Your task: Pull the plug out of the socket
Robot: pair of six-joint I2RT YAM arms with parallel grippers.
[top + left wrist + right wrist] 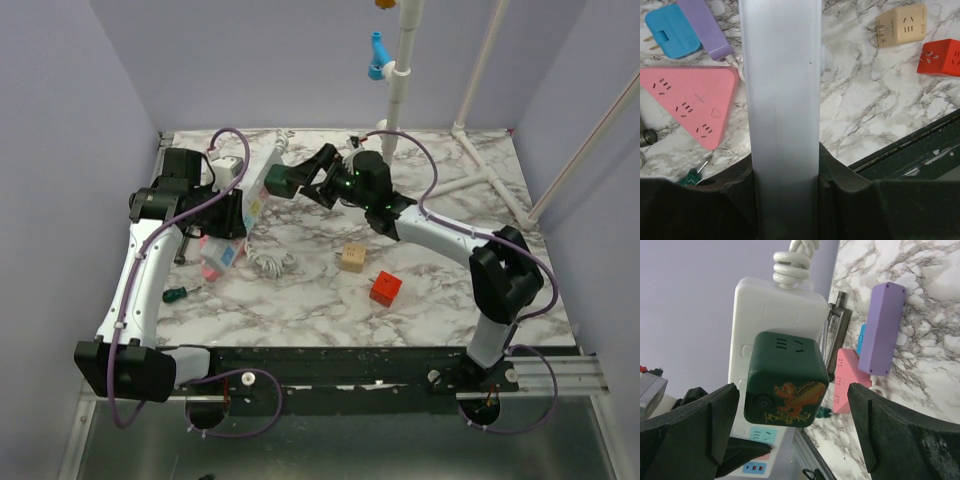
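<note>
The left gripper [785, 165] is clamped on the long white power strip [254, 196]; its fingers [832, 180] press against both long edges, and the left wrist view shows only the strip's plain back between them. The strip is off the worktop [450, 300], tilted, over the left rear part of it; its face with the coloured outlets is turned toward the right arm.

A dark green cube plug [785, 380] with a gold dragon printed on one side sits plugged into that face, not far from the end where the coiled white cord [792, 260] comes out. The right gripper [792, 405] is spread wide around the plug, one finger on each side; a gap shows between each finger and the cube, so it has hold of nothing.

Below the raised strip, a pink triangular power strip [687, 100] lies flat on the marble; just beyond it are a blue adapter [672, 30] and a purple bar [705, 27], side by side; a green-handled screwdriver [180, 294] lies near the left edge. Toward the middle of the worktop a beige cube adapter [352, 258] and a red one [385, 288] sit near each other, apart from everything else.
</note>
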